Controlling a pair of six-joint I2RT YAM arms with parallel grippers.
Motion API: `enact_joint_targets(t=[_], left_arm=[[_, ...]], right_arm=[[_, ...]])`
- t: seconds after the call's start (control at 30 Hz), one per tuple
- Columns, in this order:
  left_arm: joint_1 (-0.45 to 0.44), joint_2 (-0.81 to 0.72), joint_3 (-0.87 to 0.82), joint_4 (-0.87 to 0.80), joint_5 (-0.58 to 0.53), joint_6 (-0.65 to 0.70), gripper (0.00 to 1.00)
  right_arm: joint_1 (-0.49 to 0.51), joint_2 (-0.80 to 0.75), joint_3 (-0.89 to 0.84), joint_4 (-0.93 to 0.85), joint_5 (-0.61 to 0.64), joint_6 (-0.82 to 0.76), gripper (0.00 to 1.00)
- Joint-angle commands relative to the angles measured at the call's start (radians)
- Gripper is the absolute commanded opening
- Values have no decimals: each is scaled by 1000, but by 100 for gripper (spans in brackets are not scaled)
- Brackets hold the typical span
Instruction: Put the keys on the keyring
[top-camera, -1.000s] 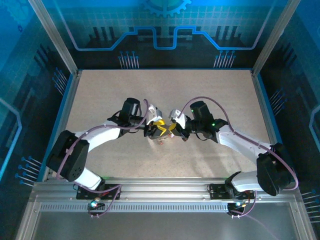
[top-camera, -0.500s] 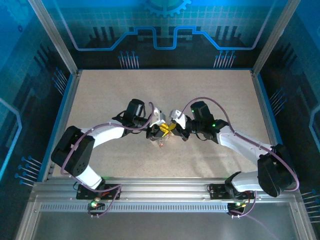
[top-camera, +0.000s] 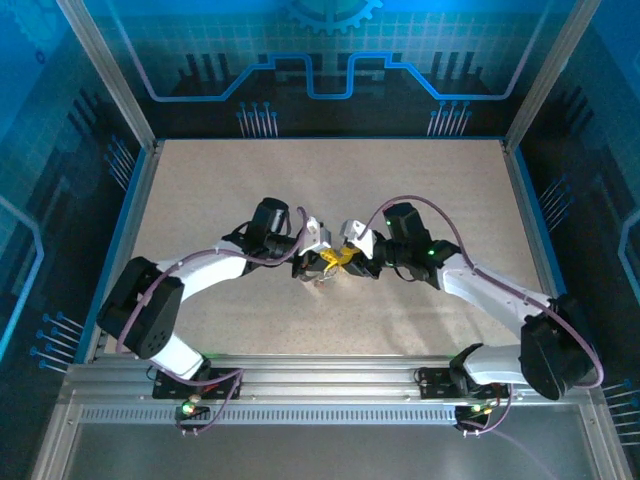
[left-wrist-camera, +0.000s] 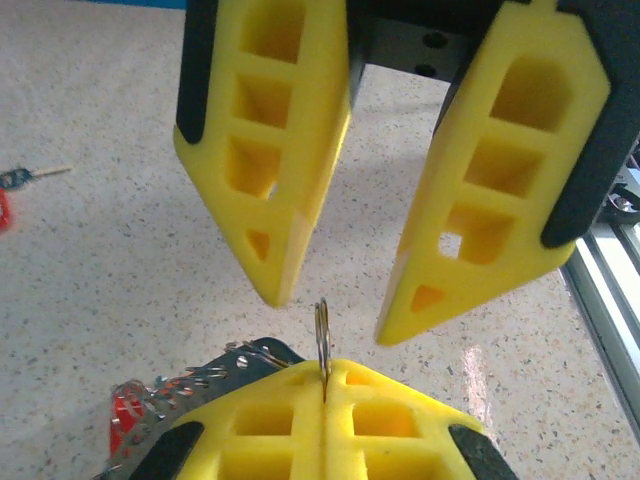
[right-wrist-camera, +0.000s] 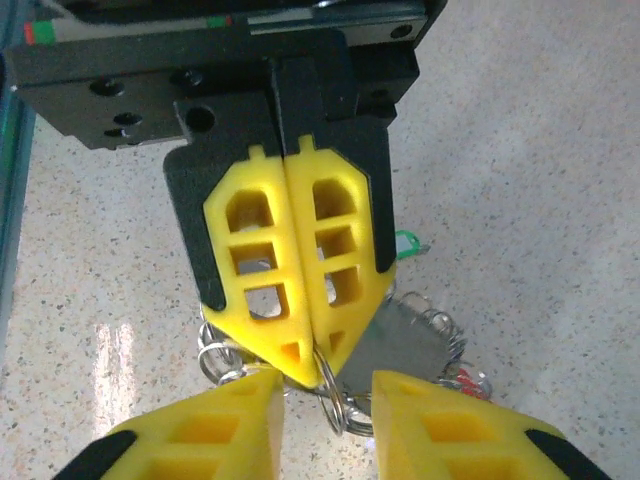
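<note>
Top external view: my two arms bend in and meet in the middle of the pale, speckled bench (top-camera: 300, 180). My left fingers (top-camera: 327, 261) and my right fingers (top-camera: 346, 258) are tip to tip there. They are yellow wedges with square holes cut through them, and they sit in black holders.

In the left wrist view my left fingers are pressed flat together. They pinch the keyring (left-wrist-camera: 322, 322), a thin grey metal ring. It stands up on its edge out of the crack between my two tips. My right fingers come down over it from above. They are spread apart, one tip on each side of the ring, and they do not touch it. Down to the left of my tips is a dark flat plate (left-wrist-camera: 190, 385). Thin silver wire rings sit along its rim, and a red tag (left-wrist-camera: 122, 415) pokes out. Far off at the left edge, one small key (left-wrist-camera: 22, 176) with a dark tag lies flat on the bench by itself.

In the right wrist view the ring hangs below my closed left tips, in the gap between my open right fingers. Thin wire loops (right-wrist-camera: 215, 362) curl just beside it. A green tag (right-wrist-camera: 405, 243) peeks out by the black holder.
</note>
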Motion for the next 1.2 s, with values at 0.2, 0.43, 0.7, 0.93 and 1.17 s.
enact_joint_targets(t=[0.2, 0.43, 0.7, 0.93, 1.17], left_arm=[[-18, -170, -27, -111, -20, 161, 0], [-37, -229, 13, -233, -79, 241, 0], [-46, -273, 36, -302, -88, 278, 0], [-46, -287, 37, -314, -76, 276, 0], [-47, -296, 38, -333, -75, 283, 0]], right_arm=[[39, -176, -58, -57, 37, -180, 42], [127, -176, -56, -12, 118, -189, 40], [176, -114, -33, 42, 206, -193, 32], [188, -91, -30, 49, 187, -214, 19], [195, -102, -21, 36, 171, -236, 22]])
